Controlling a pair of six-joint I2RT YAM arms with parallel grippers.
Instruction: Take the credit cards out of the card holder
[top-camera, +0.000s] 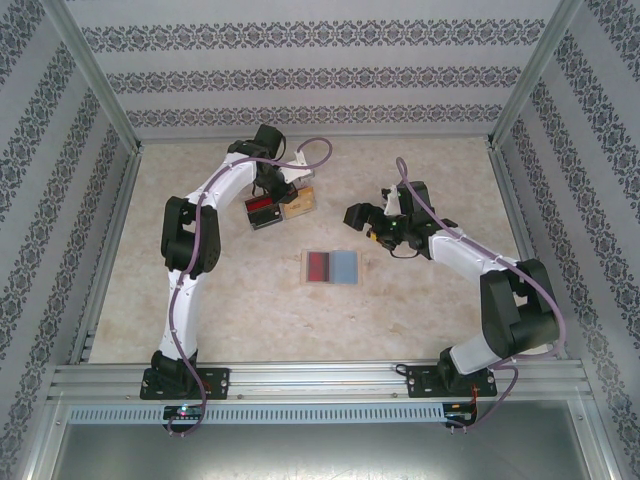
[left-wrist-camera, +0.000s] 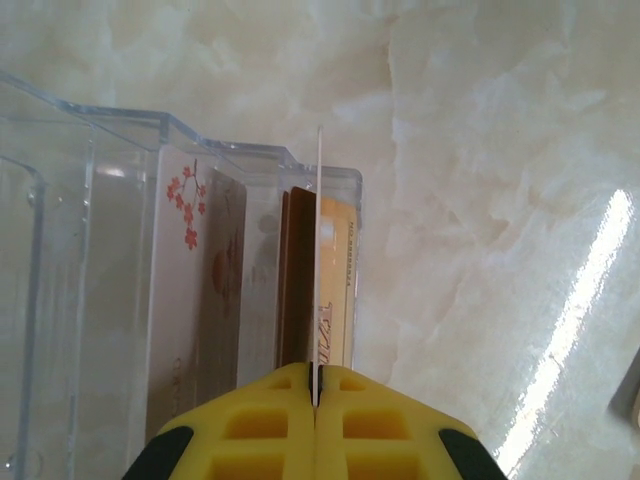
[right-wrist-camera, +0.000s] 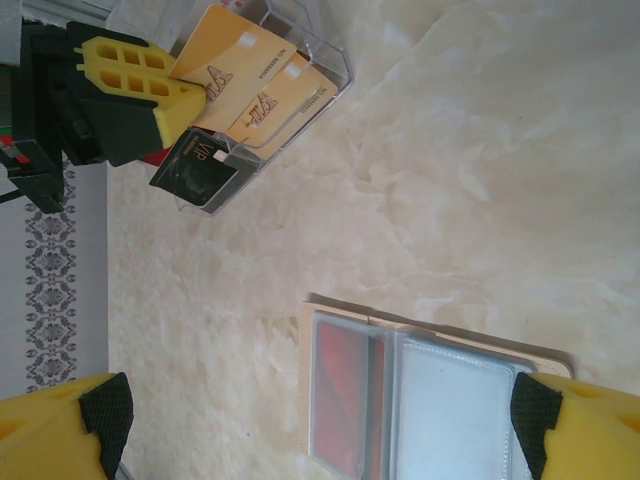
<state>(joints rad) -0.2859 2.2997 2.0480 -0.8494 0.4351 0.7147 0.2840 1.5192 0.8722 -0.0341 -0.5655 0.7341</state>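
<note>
The card holder (top-camera: 330, 266) lies open and flat mid-table, with a red card (right-wrist-camera: 345, 395) in its left clear sleeve and a pale blue right panel (right-wrist-camera: 450, 410). My left gripper (left-wrist-camera: 315, 375) is shut on an orange-yellow credit card (right-wrist-camera: 225, 60), seen edge-on (left-wrist-camera: 318, 250) in its wrist view. It holds the card at the end compartment of the clear box (top-camera: 280, 207). Another orange-yellow card (right-wrist-camera: 285, 100) and a dark card (right-wrist-camera: 195, 170) stand in that box. My right gripper (right-wrist-camera: 318, 420) hangs open behind the card holder, holding nothing.
The clear compartmented box (left-wrist-camera: 100, 250) also holds a pale card with red blossoms (left-wrist-camera: 190, 260). Patterned walls and metal rails (top-camera: 110, 240) fence the marble tabletop (top-camera: 430, 300). The right arm (top-camera: 480, 270) reaches in from the right.
</note>
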